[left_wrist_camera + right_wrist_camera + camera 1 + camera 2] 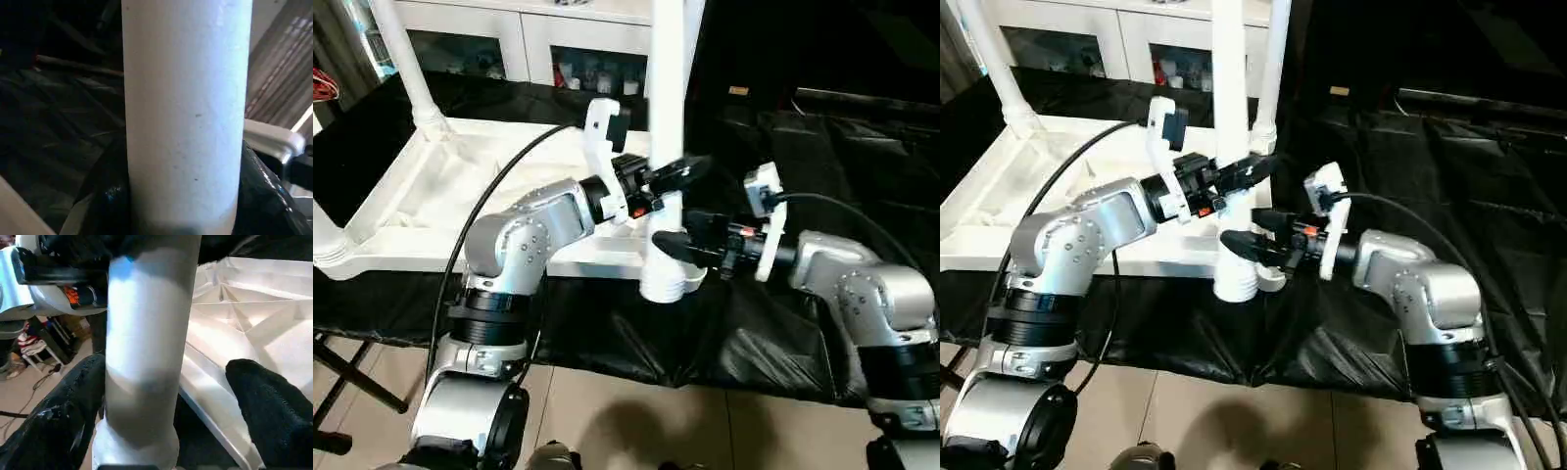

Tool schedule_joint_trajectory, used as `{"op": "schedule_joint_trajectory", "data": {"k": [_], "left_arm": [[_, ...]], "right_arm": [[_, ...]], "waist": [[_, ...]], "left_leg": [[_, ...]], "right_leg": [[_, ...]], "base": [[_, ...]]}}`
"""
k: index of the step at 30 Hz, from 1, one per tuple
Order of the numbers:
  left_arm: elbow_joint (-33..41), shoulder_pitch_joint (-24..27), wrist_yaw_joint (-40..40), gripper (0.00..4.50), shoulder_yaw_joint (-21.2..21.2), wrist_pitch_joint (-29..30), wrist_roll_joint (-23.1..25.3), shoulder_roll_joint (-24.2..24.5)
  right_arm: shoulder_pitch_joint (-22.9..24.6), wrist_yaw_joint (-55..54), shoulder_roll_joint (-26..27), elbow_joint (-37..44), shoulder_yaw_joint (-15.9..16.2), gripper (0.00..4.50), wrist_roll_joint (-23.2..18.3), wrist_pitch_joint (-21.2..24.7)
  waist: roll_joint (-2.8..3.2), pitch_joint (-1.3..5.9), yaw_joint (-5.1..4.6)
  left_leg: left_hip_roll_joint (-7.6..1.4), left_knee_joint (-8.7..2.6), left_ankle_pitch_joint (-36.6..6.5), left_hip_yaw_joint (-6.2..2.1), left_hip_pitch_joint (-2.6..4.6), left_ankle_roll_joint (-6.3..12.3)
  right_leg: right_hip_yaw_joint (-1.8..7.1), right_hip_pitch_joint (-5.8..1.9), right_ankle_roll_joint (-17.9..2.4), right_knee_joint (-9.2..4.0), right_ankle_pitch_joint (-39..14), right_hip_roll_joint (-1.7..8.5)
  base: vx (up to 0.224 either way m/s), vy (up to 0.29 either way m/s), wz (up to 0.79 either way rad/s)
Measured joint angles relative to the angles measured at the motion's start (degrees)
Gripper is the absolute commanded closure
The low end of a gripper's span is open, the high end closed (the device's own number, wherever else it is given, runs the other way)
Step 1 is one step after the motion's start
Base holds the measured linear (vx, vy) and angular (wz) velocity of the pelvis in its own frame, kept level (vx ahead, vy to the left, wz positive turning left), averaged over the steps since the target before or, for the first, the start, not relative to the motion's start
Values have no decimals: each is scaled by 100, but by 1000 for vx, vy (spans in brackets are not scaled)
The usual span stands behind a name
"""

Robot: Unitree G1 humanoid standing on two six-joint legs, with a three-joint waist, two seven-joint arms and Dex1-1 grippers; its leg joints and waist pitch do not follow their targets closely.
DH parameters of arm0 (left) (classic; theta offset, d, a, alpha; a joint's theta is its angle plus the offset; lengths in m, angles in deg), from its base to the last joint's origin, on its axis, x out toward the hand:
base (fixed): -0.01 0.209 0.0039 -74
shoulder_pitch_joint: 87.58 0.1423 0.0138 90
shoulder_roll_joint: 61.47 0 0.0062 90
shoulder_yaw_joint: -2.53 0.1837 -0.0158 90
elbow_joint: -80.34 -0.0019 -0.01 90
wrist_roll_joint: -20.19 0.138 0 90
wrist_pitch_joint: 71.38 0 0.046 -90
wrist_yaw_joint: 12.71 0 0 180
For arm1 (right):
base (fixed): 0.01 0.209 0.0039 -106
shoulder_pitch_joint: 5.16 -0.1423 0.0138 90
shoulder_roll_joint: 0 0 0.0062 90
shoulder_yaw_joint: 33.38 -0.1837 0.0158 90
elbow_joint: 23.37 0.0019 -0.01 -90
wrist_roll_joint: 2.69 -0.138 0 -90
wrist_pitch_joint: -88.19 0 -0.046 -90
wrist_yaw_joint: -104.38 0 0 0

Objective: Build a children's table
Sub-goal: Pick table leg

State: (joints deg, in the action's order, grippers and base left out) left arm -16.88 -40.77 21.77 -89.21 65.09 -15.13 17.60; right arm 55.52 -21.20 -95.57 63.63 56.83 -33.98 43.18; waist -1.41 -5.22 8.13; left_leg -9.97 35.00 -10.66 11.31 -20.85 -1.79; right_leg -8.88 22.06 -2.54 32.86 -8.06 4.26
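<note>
The children's table lies upside down, its ribbed white top (431, 186) on a black cloth. White legs stand in its corner sockets: far left (406, 59), near left (323, 230), far right (1273, 59). The near-right leg (666, 88) is not in its socket (668, 279). My left gripper (672, 176) is shut on this leg, whose shaft (186, 117) sits tight between the black fingers (264, 196). Lower down, my right gripper (672, 247) stands open around the same leg (146, 347). One of its fingers (58, 421) is close beside the leg, the other (274, 411) well apart.
A white glass-doored cabinet (529, 44) stands behind the work. Black cloth (842, 147) covers the surface to the right and hangs over the front edge. Tiled floor (636, 421) and a black stand's legs (342, 382) lie below.
</note>
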Motion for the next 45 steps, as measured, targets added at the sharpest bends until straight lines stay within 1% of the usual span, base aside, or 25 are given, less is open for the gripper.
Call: {"op": "schedule_joint_trajectory", "data": {"k": [3,6,7,9,14,15,16,20,23,25,29,30,31,32,34,37,41,45], "left_arm": [[120,34,364,257,70,118,-187,79],[309,63,699,257,132,210,-336,146],[348,64,745,257,157,216,-338,151],[369,66,806,257,174,229,-377,150],[369,85,911,259,169,257,-457,155],[369,85,922,259,170,265,-495,146],[372,85,947,259,171,268,-525,134],[373,85,1016,259,177,300,-561,122],[373,87,1041,259,180,314,-561,122],[373,93,1040,259,180,313,-560,126],[373,108,1026,259,163,293,-555,158],[373,120,1016,224,164,276,-551,163],[373,140,991,203,161,249,-543,166],[373,173,909,189,160,190,-487,159],[371,179,644,180,142,82,-339,78],[309,129,-78,146,-35,-258,-16,-192],[218,-65,-930,141,-86,-495,349,-427],[189,-124,-1228,141,-113,-519,468,-503]], "right_arm": [[-46,356,-136,-55,94,27,-106,114],[-115,632,-233,-53,215,27,-194,131],[-116,675,-235,-53,232,53,-202,131],[-116,765,-234,-52,275,60,-226,131],[-115,908,-234,8,300,115,-348,252],[-115,940,-235,16,309,115,-392,276],[-115,972,-235,23,321,139,-419,314],[-97,1074,-261,71,402,153,-511,393],[-87,1101,-272,83,412,191,-527,438],[-65,1096,-269,129,412,196,-536,438],[-48,972,-178,186,412,234,-533,433],[-27,924,-150,186,411,236,-525,417],[-6,866,-119,186,406,241,-523,390],[7,723,-53,183,404,254,-488,353],[14,363,121,161,350,256,-377,282],[13,-312,499,154,204,259,-174,47],[13,-984,811,155,125,259,61,-80],[12,-1195,878,154,118,259,166,-81]], "waist": [[0,0,2],[-1,0,1],[-1,0,0],[-1,0,1],[-1,0,2],[-1,0,3],[-1,0,4],[-1,0,1],[-1,0,1],[-2,1,1],[-3,1,-1],[-4,2,-1],[-4,2,-1],[-4,2,-1],[-5,2,-3],[-7,3,-3],[-10,5,-7],[-10,5,-6]], "left_leg": [[0,0,0,1,-2,0],[0,0,0,1,0,0],[0,0,0,1,0,0],[0,3,0,1,0,0],[0,7,0,1,-1,0],[0,7,0,0,-1,0],[0,7,0,1,-1,1],[0,7,0,0,-1,1],[0,7,0,0,-1,0],[0,7,0,1,-1,0],[0,7,0,0,-1,0],[0,7,0,0,-1,0],[0,7,0,1,-1,0],[0,7,0,0,-1,0],[0,8,0,0,-1,0],[0,8,1,0,-2,-2],[0,8,0,-1,-6,-1],[0,7,0,0,-13,-1]], "right_leg": [[0,1,1,0,-1,1],[0,1,0,3,-4,1],[0,1,-1,4,-4,1],[-1,1,0,6,-4,2],[-1,1,0,6,-4,3],[-1,1,0,7,-4,3],[-1,1,0,7,-4,3],[-1,1,1,7,-5,3],[-1,1,1,7,-5,3],[-1,1,1,7,-5,3],[-2,1,2,7,-5,3],[-1,1,2,7,-6,3],[-2,1,2,7,-6,3],[-1,1,2,7,-5,3],[-2,1,2,7,-5,3],[-2,1,2,8,-5,4],[-3,2,5,7,-7,5],[-3,10,7,7,-8,5]], "base": [[0,0,0],[0,0,0],[0,0,0],[0,0,0],[0,0,0],[0,0,0],[0,0,0],[0,0,0],[0,0,0],[0,0,0],[0,0,0],[0,0,0],[0,0,0],[0,0,0],[0,0,0],[0,0,0],[0,0,0],[0,0,0]]}}
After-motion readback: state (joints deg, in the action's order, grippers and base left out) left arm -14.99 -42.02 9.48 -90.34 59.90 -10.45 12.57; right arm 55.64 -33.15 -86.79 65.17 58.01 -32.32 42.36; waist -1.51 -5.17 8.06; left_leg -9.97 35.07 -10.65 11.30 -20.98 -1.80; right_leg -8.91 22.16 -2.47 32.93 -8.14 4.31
